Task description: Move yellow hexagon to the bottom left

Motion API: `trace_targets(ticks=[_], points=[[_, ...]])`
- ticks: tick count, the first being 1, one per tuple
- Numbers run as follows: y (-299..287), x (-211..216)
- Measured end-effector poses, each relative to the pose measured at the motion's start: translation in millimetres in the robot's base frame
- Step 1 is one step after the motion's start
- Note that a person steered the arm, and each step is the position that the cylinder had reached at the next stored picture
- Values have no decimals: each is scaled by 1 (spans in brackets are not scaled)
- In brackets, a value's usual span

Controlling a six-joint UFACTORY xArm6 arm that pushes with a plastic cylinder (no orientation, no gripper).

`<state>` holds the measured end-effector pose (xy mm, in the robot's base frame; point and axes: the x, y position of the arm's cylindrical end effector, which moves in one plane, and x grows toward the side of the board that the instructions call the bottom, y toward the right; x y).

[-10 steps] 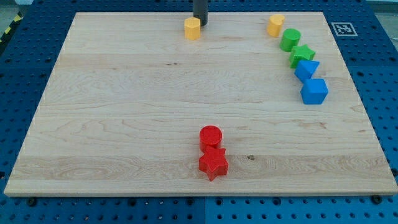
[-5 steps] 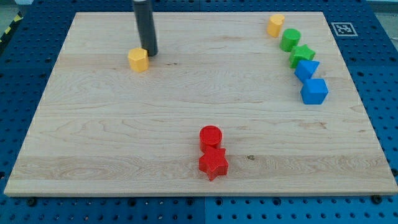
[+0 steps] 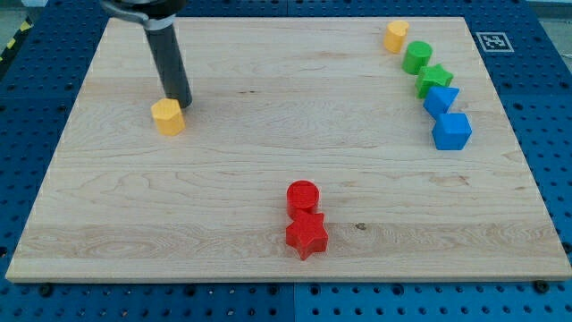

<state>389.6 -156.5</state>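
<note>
The yellow hexagon [image 3: 167, 116] lies on the wooden board [image 3: 223, 188] in the upper left part of the view. My tip [image 3: 181, 102] stands right against the hexagon's upper right side, touching or nearly touching it. The dark rod rises from there to the view's top left.
A yellow heart [image 3: 396, 36], a green cylinder [image 3: 416, 57], a green star [image 3: 433, 80], a blue triangle-like block [image 3: 440, 99] and a blue block [image 3: 451, 131] form a line at the upper right. A red cylinder [image 3: 302, 197] and a red star [image 3: 307, 235] sit at the bottom centre.
My tip has pushed the yellow hexagon from the top centre leftward and downward to the upper left. The other blocks have not moved.
</note>
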Motion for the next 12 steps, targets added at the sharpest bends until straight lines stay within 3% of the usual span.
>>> trace_targets(ticks=[5,12], points=[[-31,110],[-30,169]])
